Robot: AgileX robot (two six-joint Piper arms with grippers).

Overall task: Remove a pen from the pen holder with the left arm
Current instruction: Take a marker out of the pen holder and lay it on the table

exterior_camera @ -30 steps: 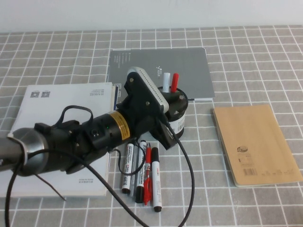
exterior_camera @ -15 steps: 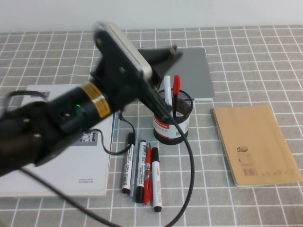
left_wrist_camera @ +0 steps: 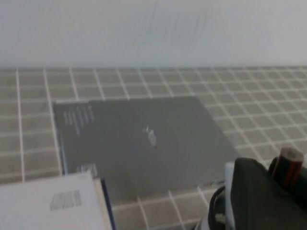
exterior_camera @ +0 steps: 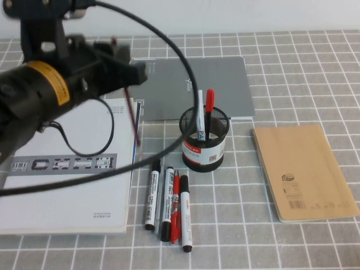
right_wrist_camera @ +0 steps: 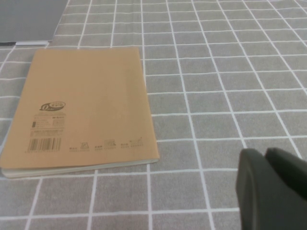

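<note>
Right wrist: tan notebook [right_wrist_camera: 81,108] flat on grey checked cloth [right_wrist_camera: 230,72].
Right gripper [right_wrist_camera: 265,158] near its corner, not touching.

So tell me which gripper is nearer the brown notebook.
Right. The right gripper sits close by the brown notebook; the left gripper, gripping a pen, is raised to the left of the pen holder.

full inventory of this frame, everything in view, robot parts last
table: 1, grey with white grid, under everything
pen holder: 1, black mesh, centre
white pen: 1, in holder
red-capped pen: 1, in holder
held pen: 1, dark red, clear of holder
markers: at least 4, black, white, red, lying before holder
white book: 1, left
grey book: 1, behind holder
brown notebook: 1, right
left gripper: shut on held pen, raised, back left
right gripper: dark, near brown notebook
</note>
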